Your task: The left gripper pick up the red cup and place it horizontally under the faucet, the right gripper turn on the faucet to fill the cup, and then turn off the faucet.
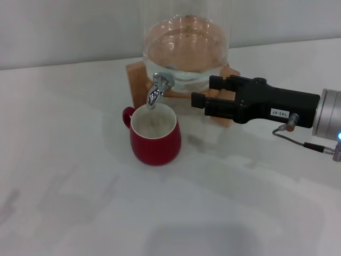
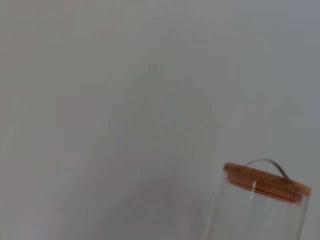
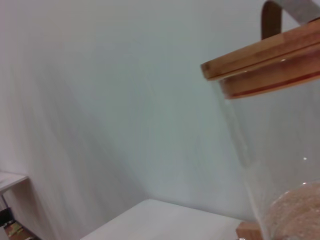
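Standing upright right under the faucet (image 1: 157,89) to catch its flow, the cup (image 1: 154,134) waits while the right pincer (image 1: 205,100), jaws apart, hovers beside that faucet.

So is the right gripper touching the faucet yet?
Apart. In the head view a clear gap separates the right gripper from the faucet, which stands over the red cup.

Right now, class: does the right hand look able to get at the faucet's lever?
Probably yes. The right hand hangs level with the faucet, just to its right, fingers open toward it. Nothing lies between them; the red cup sits lower, under the spout.
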You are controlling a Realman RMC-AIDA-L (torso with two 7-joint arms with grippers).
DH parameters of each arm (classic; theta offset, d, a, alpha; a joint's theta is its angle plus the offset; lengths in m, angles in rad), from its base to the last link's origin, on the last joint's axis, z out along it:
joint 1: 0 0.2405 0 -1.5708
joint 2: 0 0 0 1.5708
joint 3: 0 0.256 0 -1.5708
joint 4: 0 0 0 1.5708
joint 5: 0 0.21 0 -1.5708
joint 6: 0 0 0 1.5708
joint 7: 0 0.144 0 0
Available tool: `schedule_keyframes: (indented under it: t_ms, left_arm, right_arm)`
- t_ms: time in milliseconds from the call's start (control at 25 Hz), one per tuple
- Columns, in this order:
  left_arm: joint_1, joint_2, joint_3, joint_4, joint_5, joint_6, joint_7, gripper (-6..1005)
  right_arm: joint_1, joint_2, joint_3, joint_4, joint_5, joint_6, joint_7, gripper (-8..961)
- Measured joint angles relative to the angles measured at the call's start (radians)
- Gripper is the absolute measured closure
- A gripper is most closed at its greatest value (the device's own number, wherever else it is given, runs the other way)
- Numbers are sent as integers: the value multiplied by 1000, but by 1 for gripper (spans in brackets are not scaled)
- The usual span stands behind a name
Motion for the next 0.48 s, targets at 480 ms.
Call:
schedule_keyframes:
  t_ms: [480]
  left_arm:
    - [-22,0,-2,-16,17,27,19,119]
  right_arm:
    - [0,-2,-2,0,-2,31,-21,192]
